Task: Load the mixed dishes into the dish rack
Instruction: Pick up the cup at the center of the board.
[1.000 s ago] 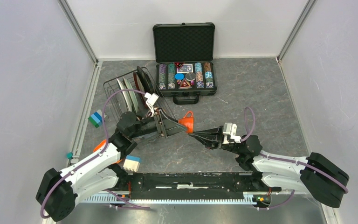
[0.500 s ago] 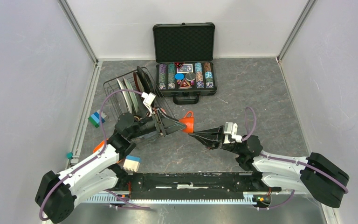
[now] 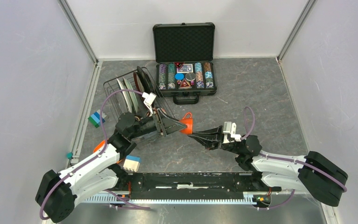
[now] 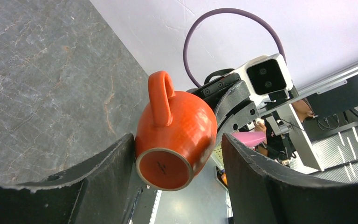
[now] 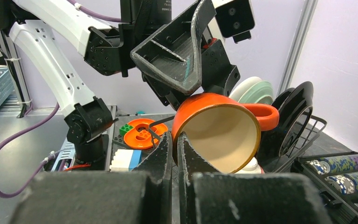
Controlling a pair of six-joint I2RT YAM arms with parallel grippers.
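Note:
An orange cup (image 3: 186,124) hangs in the air between my two grippers, lying on its side with its handle toward the back. My right gripper (image 5: 175,137) is shut on the orange cup's (image 5: 219,130) rim, one finger inside and one outside. My left gripper (image 4: 178,144) is open, and its fingers straddle the cup's (image 4: 177,130) base. One finger is against the cup's side and the other stands clear of it. The black wire dish rack (image 3: 121,88) stands behind the left arm with white and pale green plates (image 5: 251,91) and a dark plate (image 5: 298,102) upright in it.
An open black case of poker chips (image 3: 184,77) lies behind the rack. An orange ring toy (image 5: 140,133) and a white-and-blue block (image 5: 121,161) lie near the left arm's base. A blue-green block (image 3: 95,119) lies at the left wall. Something small and white (image 5: 256,165) shows below the cup.
My left gripper has begun to close at the cup, and its open fingers now enclose the cup's base. My right gripper has kept hold of the rim and stayed in place.

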